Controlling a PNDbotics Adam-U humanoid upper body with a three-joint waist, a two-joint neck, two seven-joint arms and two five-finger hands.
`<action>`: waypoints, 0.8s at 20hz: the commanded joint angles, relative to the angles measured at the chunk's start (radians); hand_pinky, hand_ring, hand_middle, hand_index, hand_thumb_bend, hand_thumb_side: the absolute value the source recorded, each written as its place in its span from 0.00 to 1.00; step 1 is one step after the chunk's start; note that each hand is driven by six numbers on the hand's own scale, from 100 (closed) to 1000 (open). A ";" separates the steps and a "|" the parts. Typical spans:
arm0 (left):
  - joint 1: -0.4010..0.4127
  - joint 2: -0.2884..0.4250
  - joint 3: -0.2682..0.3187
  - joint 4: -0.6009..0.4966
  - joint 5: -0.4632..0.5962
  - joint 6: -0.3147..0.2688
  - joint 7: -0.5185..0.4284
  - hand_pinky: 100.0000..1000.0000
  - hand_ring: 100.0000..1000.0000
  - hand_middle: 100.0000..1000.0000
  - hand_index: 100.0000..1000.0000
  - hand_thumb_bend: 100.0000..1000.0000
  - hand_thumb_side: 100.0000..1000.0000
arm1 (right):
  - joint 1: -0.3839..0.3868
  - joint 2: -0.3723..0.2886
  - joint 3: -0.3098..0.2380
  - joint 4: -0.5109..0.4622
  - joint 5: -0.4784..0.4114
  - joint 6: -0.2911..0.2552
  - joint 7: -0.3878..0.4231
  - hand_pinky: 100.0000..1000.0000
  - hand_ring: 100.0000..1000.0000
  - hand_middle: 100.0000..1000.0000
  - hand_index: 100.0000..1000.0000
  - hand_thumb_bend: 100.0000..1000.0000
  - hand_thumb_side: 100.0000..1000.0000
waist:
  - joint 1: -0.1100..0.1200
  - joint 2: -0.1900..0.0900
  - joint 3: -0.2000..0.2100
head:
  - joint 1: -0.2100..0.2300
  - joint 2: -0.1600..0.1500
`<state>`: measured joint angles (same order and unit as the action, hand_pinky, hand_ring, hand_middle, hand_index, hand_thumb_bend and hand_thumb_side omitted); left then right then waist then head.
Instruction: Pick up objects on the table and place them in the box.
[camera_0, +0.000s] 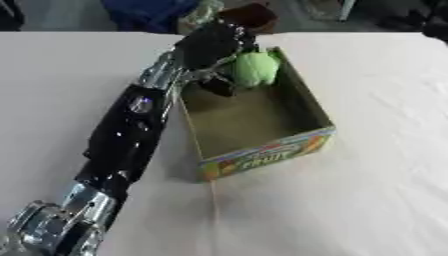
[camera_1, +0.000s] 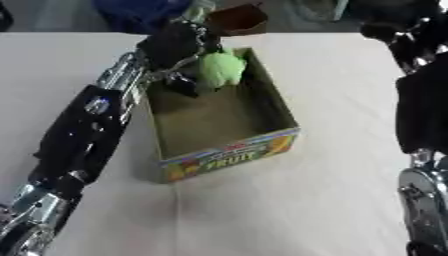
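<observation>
An open cardboard box (camera_0: 312, 106) with a colourful "FRUIT" front stands in the middle of the white table. My left arm reaches from the lower left up to the box's far left corner. There my left hand (camera_0: 210, 46) is curled round a soft green object (camera_0: 255, 68), which hangs just inside the far end of the box, above its brown floor. It is unclear whether the object touches the floor. My right arm runs along the right edge of the right eye view. My right hand (camera_1: 391, 24) is a dark shape at the upper right, away from the box.
Beyond the table's far edge stand a blue thing (camera_0: 144, 12) and a brown container (camera_0: 255, 15). White cloth (camera_0: 367, 200) stretches to the right of the box and in front of it.
</observation>
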<state>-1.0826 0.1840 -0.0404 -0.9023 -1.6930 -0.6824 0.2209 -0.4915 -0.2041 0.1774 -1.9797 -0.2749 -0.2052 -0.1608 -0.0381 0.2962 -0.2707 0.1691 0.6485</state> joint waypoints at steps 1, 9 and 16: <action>-0.018 -0.002 0.003 0.011 -0.074 -0.032 -0.017 0.41 0.50 0.47 0.63 0.00 0.12 | -0.007 -0.006 -0.001 -0.020 -0.006 0.002 0.006 0.64 0.67 0.48 0.83 0.00 0.97 | 0.001 -0.017 0.003 | -0.003 -0.008; -0.012 0.000 0.002 0.004 -0.139 -0.105 -0.130 0.64 0.73 0.78 0.92 0.31 0.68 | 0.002 -0.007 -0.001 -0.020 -0.001 0.006 0.006 0.64 0.67 0.48 0.83 0.00 0.97 | 0.002 -0.019 0.008 | 0.008 -0.015; -0.001 0.008 0.018 -0.017 -0.122 -0.068 -0.129 0.68 0.78 0.83 0.99 0.79 1.00 | 0.010 -0.006 -0.002 -0.020 0.001 0.008 0.004 0.64 0.67 0.48 0.84 0.00 0.97 | 0.001 -0.021 0.013 | -0.003 -0.013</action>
<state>-1.0669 0.1790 -0.0313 -0.8991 -1.8242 -0.7631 0.0908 -0.4739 -0.2040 0.1791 -1.9797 -0.2751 -0.1978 -0.1551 -0.0360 0.2964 -0.2566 0.1705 0.6478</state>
